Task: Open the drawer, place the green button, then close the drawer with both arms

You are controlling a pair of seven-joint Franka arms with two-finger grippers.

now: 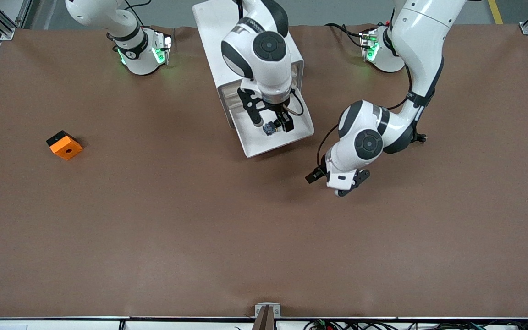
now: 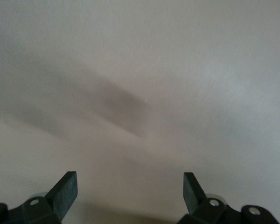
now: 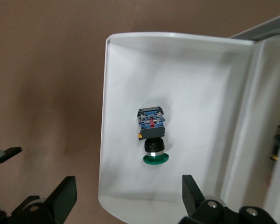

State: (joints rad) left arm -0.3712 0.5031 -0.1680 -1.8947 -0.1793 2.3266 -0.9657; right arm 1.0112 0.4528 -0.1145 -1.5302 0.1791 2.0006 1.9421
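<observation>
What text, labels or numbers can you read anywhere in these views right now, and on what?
None can be read.
Right arm: small dark lettering on a grey band near the wrist, too small to read.
Right arm's base: a small round mark, too small to make out.
The button, lying in the open drawer, shows no lettering.
Orange block: none.
Left wrist view: none.

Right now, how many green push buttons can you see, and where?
1. The button lies on its side in the open drawer, under the right claw, whose fingers are open and apart from it. The closed drawers of the cabinet may hide others.
</observation>
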